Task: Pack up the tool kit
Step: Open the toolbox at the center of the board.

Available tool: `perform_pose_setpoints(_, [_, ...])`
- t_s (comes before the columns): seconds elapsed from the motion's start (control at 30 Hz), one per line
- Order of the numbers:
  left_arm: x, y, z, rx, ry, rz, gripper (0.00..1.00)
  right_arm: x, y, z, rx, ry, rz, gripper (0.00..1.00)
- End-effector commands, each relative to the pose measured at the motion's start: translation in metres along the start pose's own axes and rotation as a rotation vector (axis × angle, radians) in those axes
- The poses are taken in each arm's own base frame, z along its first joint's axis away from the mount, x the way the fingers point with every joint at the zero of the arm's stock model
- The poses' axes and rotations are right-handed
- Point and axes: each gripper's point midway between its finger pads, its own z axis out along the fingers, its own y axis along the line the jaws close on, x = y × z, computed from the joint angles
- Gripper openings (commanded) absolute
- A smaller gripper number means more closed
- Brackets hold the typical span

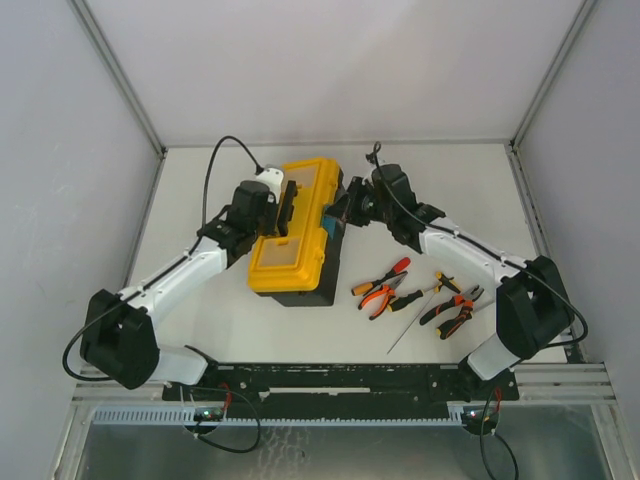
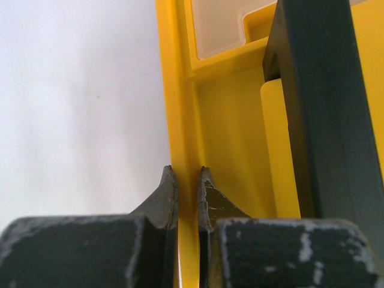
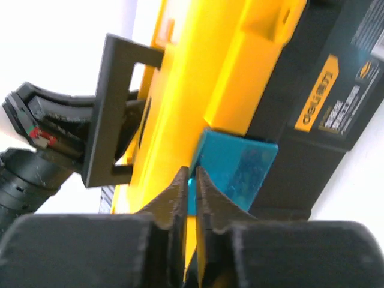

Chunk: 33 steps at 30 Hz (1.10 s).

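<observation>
The tool kit's black toolbox point(image 1: 318, 290) lies in the middle of the table with its yellow lid point(image 1: 290, 240) down and its black handle point(image 1: 288, 207) standing up. My left gripper point(image 1: 266, 210) is at the box's left side, shut on the lid's thin yellow rim point(image 2: 180, 90), which runs between its fingertips point(image 2: 187, 174); the handle point(image 2: 324, 108) rises just to the right. My right gripper point(image 1: 346, 208) is at the box's right side, its jaws point(image 3: 192, 174) closed narrowly on the near edge of the teal latch point(image 3: 240, 168). The yellow lid point(image 3: 204, 72) and black body point(image 3: 324, 120) fill that view.
Loose tools lie on the table right of the box: a red-handled screwdriver point(image 1: 387, 274), orange-handled pliers point(image 1: 378, 298), a long thin screwdriver point(image 1: 410, 324), a yellow-handled tool point(image 1: 446, 283) and more orange pliers point(image 1: 455, 312). Grey walls close in the table on three sides.
</observation>
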Motion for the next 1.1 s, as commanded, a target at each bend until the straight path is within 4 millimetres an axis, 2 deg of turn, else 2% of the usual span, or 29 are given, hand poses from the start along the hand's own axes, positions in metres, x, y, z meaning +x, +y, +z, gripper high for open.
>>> perform_pose_setpoints(0.0, [0.02, -0.061, -0.013, 0.251, 0.056, 0.111, 0.0, 0.007, 0.039, 0.011, -0.254, 0.032, 0.013, 0.0])
perform_pose_setpoints(0.03, [0.021, -0.061, -0.013, 0.25, 0.058, 0.109, 0.0, 0.004, 0.037, 0.011, -0.268, 0.022, 0.032, 0.0])
perform_pose_setpoints(0.07, [0.022, -0.061, -0.012, 0.249, 0.062, 0.105, 0.0, 0.003, 0.032, 0.01, -0.275, 0.009, 0.053, 0.06])
perform_pose_setpoints(0.17, [0.029, -0.061, -0.008, 0.259, 0.077, 0.067, 0.0, -0.003, 0.02, 0.003, -0.342, -0.04, 0.116, 0.31])
perform_pose_setpoints(0.33, [0.047, -0.055, 0.002, 0.287, 0.089, -0.066, 0.0, -0.001, 0.007, -0.005, -0.588, -0.022, 0.257, 0.62])
perform_pose_setpoints(0.47, [0.058, -0.046, 0.008, 0.323, 0.081, -0.167, 0.0, -0.001, 0.014, -0.007, -0.769, -0.008, 0.351, 0.72])
perform_pose_setpoints(0.53, [0.066, -0.044, 0.011, 0.329, 0.099, -0.178, 0.0, 0.001, 0.011, -0.003, -0.77, -0.005, 0.347, 0.81])
perform_pose_setpoints(0.6, [0.071, -0.042, 0.012, 0.334, 0.099, -0.186, 0.0, 0.003, 0.009, 0.001, -0.748, -0.001, 0.344, 0.83])
perform_pose_setpoints(0.73, [0.066, -0.044, 0.011, 0.356, 0.072, -0.18, 0.0, 0.001, 0.017, 0.001, -0.794, 0.016, 0.35, 0.76])
perform_pose_setpoints(0.9, [0.064, -0.047, 0.013, 0.371, 0.077, -0.177, 0.0, 0.007, 0.034, 0.001, -0.837, 0.056, 0.345, 0.58])
perform_pose_setpoints(1.07, [0.06, -0.051, 0.013, 0.394, 0.067, -0.184, 0.0, 0.009, 0.055, -0.005, -0.882, 0.062, 0.317, 0.45])
